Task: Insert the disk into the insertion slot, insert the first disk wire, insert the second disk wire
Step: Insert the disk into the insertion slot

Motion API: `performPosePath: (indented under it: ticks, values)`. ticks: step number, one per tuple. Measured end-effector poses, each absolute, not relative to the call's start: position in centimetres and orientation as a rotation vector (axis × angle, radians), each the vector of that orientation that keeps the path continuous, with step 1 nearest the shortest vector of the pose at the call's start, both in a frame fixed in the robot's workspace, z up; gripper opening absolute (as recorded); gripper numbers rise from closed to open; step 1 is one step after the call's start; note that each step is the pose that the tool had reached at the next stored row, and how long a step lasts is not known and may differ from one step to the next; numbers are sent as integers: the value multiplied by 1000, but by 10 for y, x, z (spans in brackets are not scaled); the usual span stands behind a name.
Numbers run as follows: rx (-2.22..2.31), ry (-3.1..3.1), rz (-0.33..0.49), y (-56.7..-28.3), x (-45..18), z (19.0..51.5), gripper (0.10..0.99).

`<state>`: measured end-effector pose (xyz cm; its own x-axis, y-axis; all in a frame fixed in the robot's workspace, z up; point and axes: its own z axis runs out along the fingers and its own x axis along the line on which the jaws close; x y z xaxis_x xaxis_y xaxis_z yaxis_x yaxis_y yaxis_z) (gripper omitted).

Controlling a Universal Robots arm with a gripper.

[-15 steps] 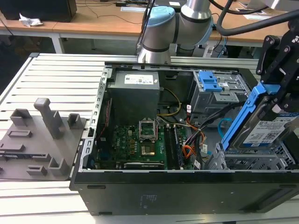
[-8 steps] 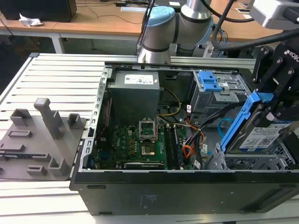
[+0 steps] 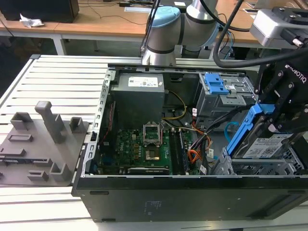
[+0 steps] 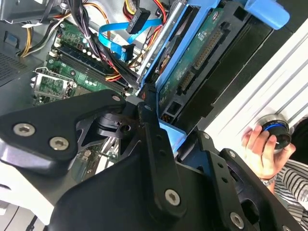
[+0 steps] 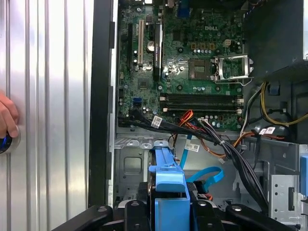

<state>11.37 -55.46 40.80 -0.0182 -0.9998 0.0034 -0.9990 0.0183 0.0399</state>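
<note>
Ribbed aluminium table (image 3: pixel 53 77) carries the open computer case (image 3: pixel 192 199); wooden desks (image 3: pixel 96 21) cross the room along the exterior view's upper edge. In the first wrist view the gripper (image 5: pixel 169 206) is clamped on the disk's blue carrier. The disk (image 3: pixel 264 144) hangs tilted at the exterior view's right, just above the insertion slot (image 3: pixel 250 168). The second disk wire (image 3: pixel 231 129) loops beside it. A person's hand (image 4: pixel 262 147) touches a blue-ringed knob (image 4: pixel 275 129).

Slatted alu table (image 3: pixel 62 77) w/ open PC case (image 3: pixel 192 197), grey fixture plate (image 3: pixel 29 154) beside it.
</note>
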Motion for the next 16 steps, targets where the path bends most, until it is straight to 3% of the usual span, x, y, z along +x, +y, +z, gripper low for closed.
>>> performPosePath:
  ticks: [6,8,9,13,14,15,16]
  values:
    - [2180,-2220,-41,-555,114,408,365]
    - [2180,-2220,-41,-555,114,408,376]
    - [2180,-2220,-41,-555,114,408,439]
    - [2180,-2220,-41,-555,114,408,439]
    - [2180,-2220,-41,-555,114,408,427]
    - [2180,-2220,-41,-555,114,408,361]
    - [2180,-2220,-40,-555,114,408,235]
